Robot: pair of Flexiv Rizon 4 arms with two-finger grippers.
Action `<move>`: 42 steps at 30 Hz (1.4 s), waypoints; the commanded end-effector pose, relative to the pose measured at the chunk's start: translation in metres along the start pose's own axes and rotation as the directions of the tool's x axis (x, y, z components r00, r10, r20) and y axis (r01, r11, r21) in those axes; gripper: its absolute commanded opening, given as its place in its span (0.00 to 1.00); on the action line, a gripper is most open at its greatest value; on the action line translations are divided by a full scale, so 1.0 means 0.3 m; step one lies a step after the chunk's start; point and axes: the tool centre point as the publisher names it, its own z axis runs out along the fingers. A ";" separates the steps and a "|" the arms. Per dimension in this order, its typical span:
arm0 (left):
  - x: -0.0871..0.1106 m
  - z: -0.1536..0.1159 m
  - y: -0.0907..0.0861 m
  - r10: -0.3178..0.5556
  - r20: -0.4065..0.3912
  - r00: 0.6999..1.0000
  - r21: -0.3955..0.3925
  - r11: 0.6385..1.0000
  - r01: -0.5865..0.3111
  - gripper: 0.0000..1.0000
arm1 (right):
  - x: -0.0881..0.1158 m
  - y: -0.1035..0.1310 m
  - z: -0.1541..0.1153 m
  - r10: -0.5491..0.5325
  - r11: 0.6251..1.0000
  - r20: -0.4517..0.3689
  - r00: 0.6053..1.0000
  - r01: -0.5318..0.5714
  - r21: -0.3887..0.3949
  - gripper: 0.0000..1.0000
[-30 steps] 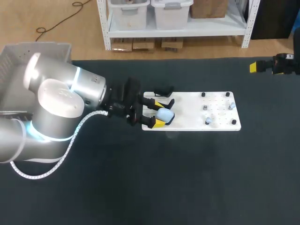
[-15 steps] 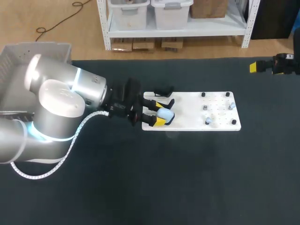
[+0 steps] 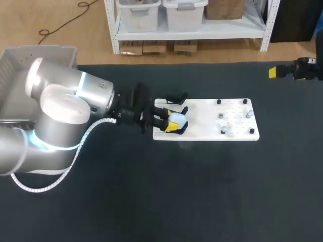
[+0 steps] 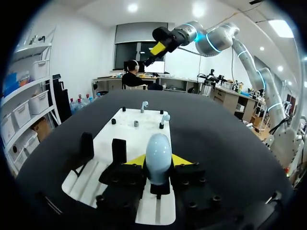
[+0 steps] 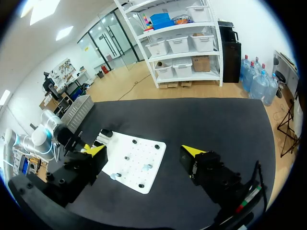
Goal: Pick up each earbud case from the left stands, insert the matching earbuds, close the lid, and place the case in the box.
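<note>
Mid-frame, the left hand is clamped on the pale blue case seated at the left end of the white board; pick-up step, I'd say, with a straight lift off needed next.

No text or labels can be read

Black matte table, wide & flat, dark cloth-like top, soft even light across it.

Black table; white board flat on it.
</note>
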 end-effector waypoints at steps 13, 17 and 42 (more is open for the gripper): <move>-0.236 -0.107 -0.023 0.099 0.254 0.962 -0.089 0.993 -0.079 0.00 | 0.000 0.000 0.000 0.000 1.000 0.000 1.000 0.000 0.001 1.00; -0.266 -0.118 -0.026 0.115 0.276 0.954 -0.094 0.991 -0.092 0.00 | 0.000 0.000 0.000 0.000 1.000 0.000 1.000 0.000 0.001 1.00; -0.287 -0.123 -0.060 0.113 0.319 0.941 -0.103 0.991 -0.084 0.00 | 0.000 0.000 0.000 0.000 1.000 0.000 1.000 0.000 0.001 1.00</move>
